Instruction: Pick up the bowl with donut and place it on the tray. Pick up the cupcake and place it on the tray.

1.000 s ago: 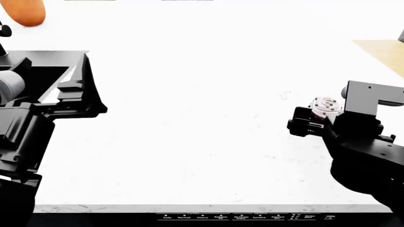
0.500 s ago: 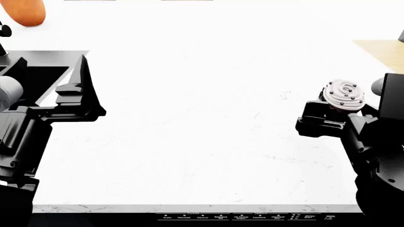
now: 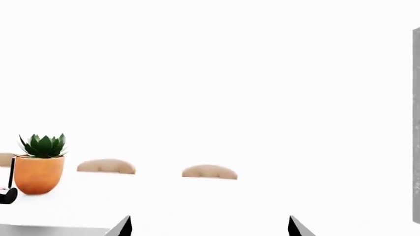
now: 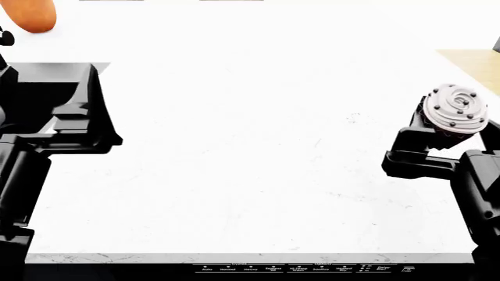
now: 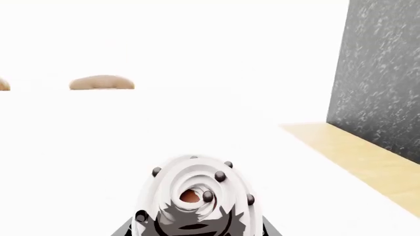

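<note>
Right gripper [image 4: 437, 137] was clamped on the cupcake [image 4: 454, 109], at the right edge of the head view, lifted clear of the white counter [image 4: 258, 146]. White swirled frosting with dark beads faced up; the dark wrapper sat between the black fingers. Right wrist view showed the same: cupcake [image 5: 196, 196] filling the near centre, finger edges just visible on either side of it.

Left gripper [image 4: 74, 126] sat at the left of the head view, over the edge of the black sink basin [image 4: 47, 88]. In the left wrist view only two dark fingertip points [image 3: 125, 226] showed at the frame edge, set well apart with nothing between them, so the left pincer was spread.

Bowl, donut and tray: none of them showed in any current view.

Surroundings:
- Orange pot [image 4: 31, 14] at far left of the counter; left wrist view showed it holding a green succulent [image 3: 43, 146].
- Tan wooden board [image 4: 472, 64] at far right, beyond the cupcake.
- Dark speckled grey panel [image 5: 384, 78] standing upright at the far right, behind the board.
- Two beige rounded chair backs [image 3: 105, 166] past the far edge of the counter.

Counter between the two arms was bare white. Nothing stood close around the held cupcake.
</note>
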Robot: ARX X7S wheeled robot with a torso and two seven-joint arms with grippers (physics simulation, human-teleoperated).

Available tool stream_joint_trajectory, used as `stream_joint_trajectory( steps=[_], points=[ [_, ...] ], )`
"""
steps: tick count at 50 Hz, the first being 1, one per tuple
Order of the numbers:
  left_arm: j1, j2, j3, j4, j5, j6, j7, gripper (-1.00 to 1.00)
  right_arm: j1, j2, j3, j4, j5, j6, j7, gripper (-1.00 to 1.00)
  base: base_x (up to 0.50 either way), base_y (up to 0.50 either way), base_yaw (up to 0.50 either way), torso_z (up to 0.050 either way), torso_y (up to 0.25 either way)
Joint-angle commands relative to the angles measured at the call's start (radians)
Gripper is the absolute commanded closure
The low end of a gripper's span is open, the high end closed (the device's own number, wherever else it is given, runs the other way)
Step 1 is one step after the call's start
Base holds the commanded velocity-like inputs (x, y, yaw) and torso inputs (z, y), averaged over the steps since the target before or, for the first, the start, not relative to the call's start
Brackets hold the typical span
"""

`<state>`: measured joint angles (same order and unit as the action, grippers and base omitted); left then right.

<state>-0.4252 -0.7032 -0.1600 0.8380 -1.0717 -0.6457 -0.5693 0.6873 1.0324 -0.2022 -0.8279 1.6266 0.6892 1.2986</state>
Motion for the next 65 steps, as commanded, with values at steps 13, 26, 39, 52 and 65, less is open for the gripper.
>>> stream_joint_trajectory(
  steps=[13,26,39,52,65],
  points=[
    [0.020,-0.009,-0.027,0.009,-0.016,0.017,-0.005,-1.00,-0.041,0.029,0.036,-0.054,-0.039,-0.001,-0.036,1.00,0.00,0.00,0.00,0.000,0.000],
    [0.006,0.000,-0.003,-0.008,-0.002,0.019,0.004,-1.00,-0.029,0.033,0.034,-0.055,-0.036,0.006,-0.040,1.00,0.00,0.25,0.00,0.000,0.000],
    [0.028,-0.001,-0.015,-0.015,0.006,0.035,0.016,-1.00,0.014,0.021,0.011,-0.045,-0.024,0.028,-0.030,1.00,0.00,0.32,0.00,0.000,0.000],
    [0.028,-0.003,-0.011,-0.021,0.012,0.040,0.016,-1.00,0.001,0.008,0.005,-0.038,-0.056,0.029,-0.047,1.00,0.00,0.32,0.00,0.000,0.000],
    [0.027,-0.005,-0.012,-0.026,0.009,0.045,0.016,-1.00,0.034,-0.003,-0.011,-0.025,-0.056,0.045,-0.051,1.00,0.00,0.32,0.00,0.000,0.000]
  ],
)
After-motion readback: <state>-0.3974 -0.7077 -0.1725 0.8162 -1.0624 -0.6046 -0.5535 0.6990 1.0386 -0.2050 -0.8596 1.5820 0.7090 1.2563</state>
